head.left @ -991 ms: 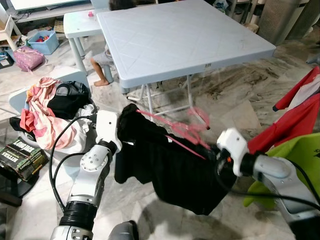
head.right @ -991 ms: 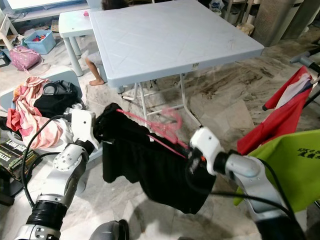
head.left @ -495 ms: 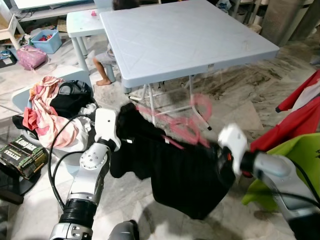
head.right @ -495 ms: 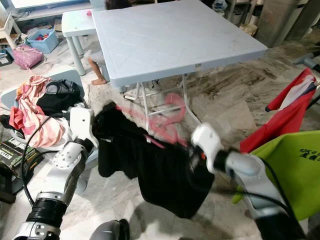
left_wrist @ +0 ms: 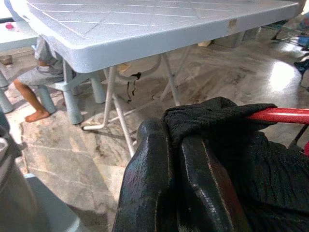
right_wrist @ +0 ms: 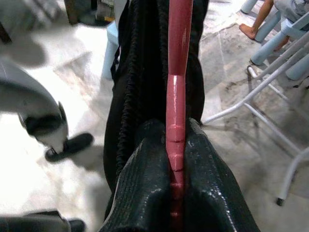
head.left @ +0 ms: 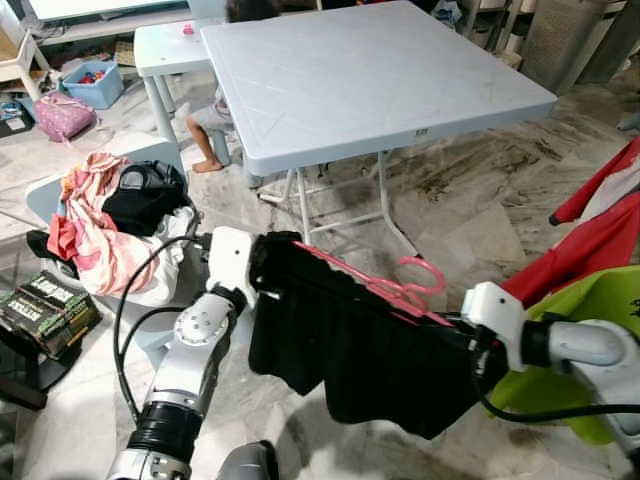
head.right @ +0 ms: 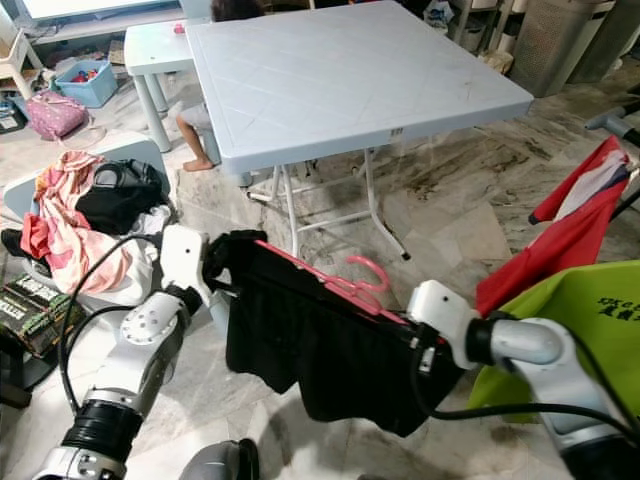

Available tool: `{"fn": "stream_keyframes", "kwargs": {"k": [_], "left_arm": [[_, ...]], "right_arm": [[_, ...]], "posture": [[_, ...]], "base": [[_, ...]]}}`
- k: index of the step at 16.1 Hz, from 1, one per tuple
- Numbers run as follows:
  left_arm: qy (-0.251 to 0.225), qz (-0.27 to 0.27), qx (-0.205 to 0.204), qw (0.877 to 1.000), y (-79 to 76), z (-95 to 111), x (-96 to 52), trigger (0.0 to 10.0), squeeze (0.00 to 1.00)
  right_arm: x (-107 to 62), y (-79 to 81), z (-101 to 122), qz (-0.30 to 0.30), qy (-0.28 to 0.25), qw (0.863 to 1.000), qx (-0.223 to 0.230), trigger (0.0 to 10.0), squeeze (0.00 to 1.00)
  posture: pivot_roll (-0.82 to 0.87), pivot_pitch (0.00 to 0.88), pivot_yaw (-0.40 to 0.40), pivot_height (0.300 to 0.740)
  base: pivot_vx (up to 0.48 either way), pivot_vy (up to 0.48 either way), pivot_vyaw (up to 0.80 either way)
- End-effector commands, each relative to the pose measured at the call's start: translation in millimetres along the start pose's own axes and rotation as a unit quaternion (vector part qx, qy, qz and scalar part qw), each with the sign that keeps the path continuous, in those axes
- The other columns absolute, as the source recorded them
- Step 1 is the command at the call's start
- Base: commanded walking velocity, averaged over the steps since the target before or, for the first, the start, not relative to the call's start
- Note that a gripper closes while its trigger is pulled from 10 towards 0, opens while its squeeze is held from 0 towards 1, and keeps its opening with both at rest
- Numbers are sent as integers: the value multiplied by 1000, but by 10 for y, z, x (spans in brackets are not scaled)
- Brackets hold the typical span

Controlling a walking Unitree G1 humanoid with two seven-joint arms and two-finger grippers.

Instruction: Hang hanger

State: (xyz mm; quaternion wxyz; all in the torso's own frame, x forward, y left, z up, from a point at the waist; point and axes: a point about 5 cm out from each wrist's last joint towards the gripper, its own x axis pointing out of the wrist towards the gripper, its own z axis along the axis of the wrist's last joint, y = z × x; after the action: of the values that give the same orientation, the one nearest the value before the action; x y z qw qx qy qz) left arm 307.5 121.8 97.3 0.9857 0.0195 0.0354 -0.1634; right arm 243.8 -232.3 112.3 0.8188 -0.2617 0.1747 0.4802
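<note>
Left eye view, scene: both silver arms reach in from the bottom of the frame and hold a pink hanger (head.left: pixel 385 289) between them at lower centre, with a black garment (head.left: pixel 360 345) draped over its bar.
Hanger position: it runs on a slant from centre-left down toward the lower right; its hook curls up just right of centre, in the air above the marble floor (head.left: pixel 470 200).
Left gripper (left_wrist: pixel 178 159): its black fingers (left_wrist: pixel 149 179) are pressed together on a fold of the black cloth at the hanger's end, with the red-pink bar emerging just beside them in the left wrist view.
Right gripper (right_wrist: pixel 176 145): its two fingers pinch the pink bar between them, the black cloth hanging along one side of the bar.
Garment: hangs below the bar in a dark sheet, clear of the floor.
Table: a pale grey folding table (head.left: pixel 370 70) fills the upper centre, behind the hanger, with a smaller table (head.left: pixel 165 45) to its left.
Person: a bare leg and foot (head.left: pixel 205 150) show beside the small table in the upper left.
Left side: a heap of clothes (head.left: pixel 110 215), pink and black, lies at middle left.
Right edge: red cloth (head.left: pixel 600 235) and lime-green cloth (head.left: pixel 590 320) hang at the right of the frame, near the right arm.
</note>
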Motion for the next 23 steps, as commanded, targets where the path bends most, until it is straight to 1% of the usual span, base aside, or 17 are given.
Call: {"fn": "stream_keyframes", "kwargs": {"k": [1,2,3,6,8,9,11,12,13,14,15,17,18,19,21,22,23], "left_arm": [[-20,109,2,994,502,112,-100,0,0],[-20,109,0,994,503,111,-99,0,0],[-19,111,-2,994,510,112,-98,0,0],[-12,125,-8,992,587,95,-113,0,0],[-1,142,-18,990,642,46,-124,0,0],[-10,156,-5,988,678,78,-99,0,0],[-16,160,0,987,707,116,-53,0,0],[-21,157,7,987,727,163,4,0,0],[-25,154,9,988,730,193,32,0,0],[-42,147,17,988,702,301,103,0,0],[-52,143,24,988,675,356,126,0,0],[-61,144,27,987,664,395,140,0,0],[-65,153,28,986,719,419,134,0,0],[-67,158,29,985,762,426,123,0,0],[-64,173,33,982,848,415,93,0,0],[-61,182,33,981,885,406,78,0,0],[-60,188,33,980,919,405,61,0,0]], "right_arm": [[-300,-2,-377,1,119,993,6,10000,0],[-313,-2,-384,3,125,992,-6,10000,0],[-331,-16,-359,2,118,993,-2,10000,0],[-529,-196,-178,-26,71,996,38,10000,0],[-613,-397,14,-70,17,996,51,10000,0],[-525,-591,232,-141,-42,989,31,10000,0],[-420,-684,374,-186,-85,979,27,10000,0],[-301,-758,482,-232,-113,966,23,10000,0],[-239,-786,527,-253,-125,959,30,10000,0],[-33,-771,616,-284,-145,947,35,10000,0],[88,-681,618,-268,-140,953,23,10000,0],[211,-498,542,-212,-133,968,12,10000,0],[216,-319,328,-148,-88,985,-12,10000,0],[169,-240,152,-119,-45,992,-23,10000,0],[7,-178,-136,-92,21,995,-25,10000,0],[-112,-204,-261,-98,51,993,-29,10000,0],[-295,-256,-384,-113,77,990,-15,10000,0]], "posture": [[-93,52,32,740],[-93,52,32,740],[-92,52,34,740],[-96,50,40,740],[-104,50,42,740],[-105,49,42,740],[-100,48,40,740],[-100,48,40,740],[-100,48,40,740],[-93,44,41,740],[-88,41,39,740],[-81,42,37,740],[-81,42,37,740],[-88,43,33,740],[-88,43,33,740],[-92,46,31,740],[-92,46,31,740]], "base": [[0,0,0],[0,0,0],[0,0,0],[0,0,0],[0,0,0],[0,0,0],[0,0,0],[0,0,0],[0,0,0],[0,0,0],[0,0,0],[0,0,0],[0,0,0],[0,0,0],[0,0,0],[0,0,0],[0,0,0]]}}
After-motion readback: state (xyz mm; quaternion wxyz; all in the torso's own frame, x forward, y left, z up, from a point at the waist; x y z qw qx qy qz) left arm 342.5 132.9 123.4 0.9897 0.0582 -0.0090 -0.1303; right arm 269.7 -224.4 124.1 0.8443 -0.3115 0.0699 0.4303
